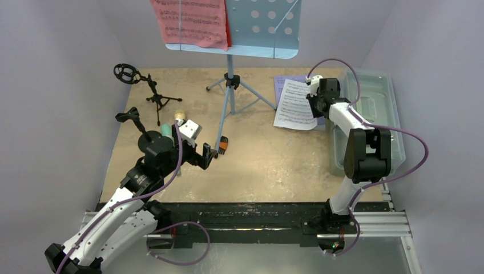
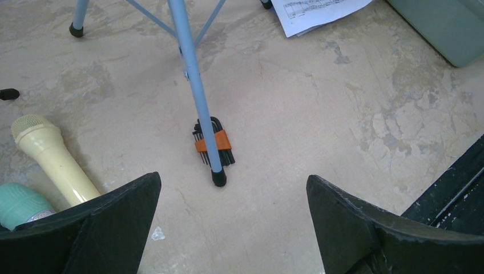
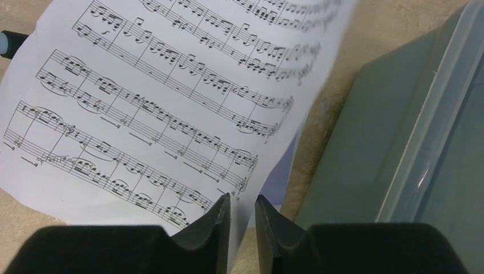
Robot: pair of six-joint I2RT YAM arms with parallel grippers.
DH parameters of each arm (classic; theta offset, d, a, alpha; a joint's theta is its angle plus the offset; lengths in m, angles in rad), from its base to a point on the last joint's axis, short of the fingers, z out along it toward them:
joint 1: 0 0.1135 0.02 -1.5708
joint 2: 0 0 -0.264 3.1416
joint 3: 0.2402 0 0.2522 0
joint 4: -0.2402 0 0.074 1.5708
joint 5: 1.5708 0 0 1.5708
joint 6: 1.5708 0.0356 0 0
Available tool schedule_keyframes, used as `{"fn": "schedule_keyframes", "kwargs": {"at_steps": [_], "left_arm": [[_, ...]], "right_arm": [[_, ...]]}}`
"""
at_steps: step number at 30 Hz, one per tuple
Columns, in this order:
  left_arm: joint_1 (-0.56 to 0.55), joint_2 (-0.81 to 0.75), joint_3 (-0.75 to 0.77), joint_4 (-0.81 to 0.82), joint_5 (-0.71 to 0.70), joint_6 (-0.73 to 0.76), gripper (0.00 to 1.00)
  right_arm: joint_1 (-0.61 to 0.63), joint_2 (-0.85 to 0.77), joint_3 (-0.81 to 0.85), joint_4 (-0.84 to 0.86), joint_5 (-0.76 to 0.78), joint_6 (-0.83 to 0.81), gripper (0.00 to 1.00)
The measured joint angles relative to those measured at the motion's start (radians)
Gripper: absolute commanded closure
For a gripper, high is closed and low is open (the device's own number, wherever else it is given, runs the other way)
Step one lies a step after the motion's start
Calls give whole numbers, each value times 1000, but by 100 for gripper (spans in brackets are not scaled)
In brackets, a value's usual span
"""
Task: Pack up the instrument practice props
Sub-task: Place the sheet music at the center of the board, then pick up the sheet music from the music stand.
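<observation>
The pale sheet-music page [image 3: 142,114] lies tilted over a purple page [image 1: 283,82] on the tan table [image 1: 268,165], just beside the grey tub [image 3: 371,142]. Its corner edge runs into the slim gap between the slightly parted jaws of the right gripper [image 3: 242,200]. The left gripper [image 2: 233,180] hangs with jaws spread wide and empty above a leg of the light-blue tripod [image 2: 194,85] and a hex-key set [image 2: 214,145], near the yellow microphone [image 2: 51,160] and the mint-green microphone [image 2: 20,202].
</observation>
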Motion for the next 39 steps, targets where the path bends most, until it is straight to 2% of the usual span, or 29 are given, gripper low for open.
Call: {"fn": "schedule_keyframes", "kwargs": {"at_steps": [9, 20, 25, 32, 39], "left_arm": [[0, 0, 0, 0, 0, 0, 0], [0, -3, 0, 0, 0, 0, 0], [0, -27, 0, 3, 4, -10, 0], [3, -106, -21, 63, 15, -84, 0], [5, -161, -50, 104, 26, -222, 0]], "right_arm": [[0, -67, -13, 0, -40, 5, 40], [0, -266, -36, 14, -229, 20, 13], [-14, -316, -66, 5, -332, 32, 8], [-125, -436, -103, -37, -532, 47, 1], [-140, -578, -150, -84, -700, 21, 1]]}}
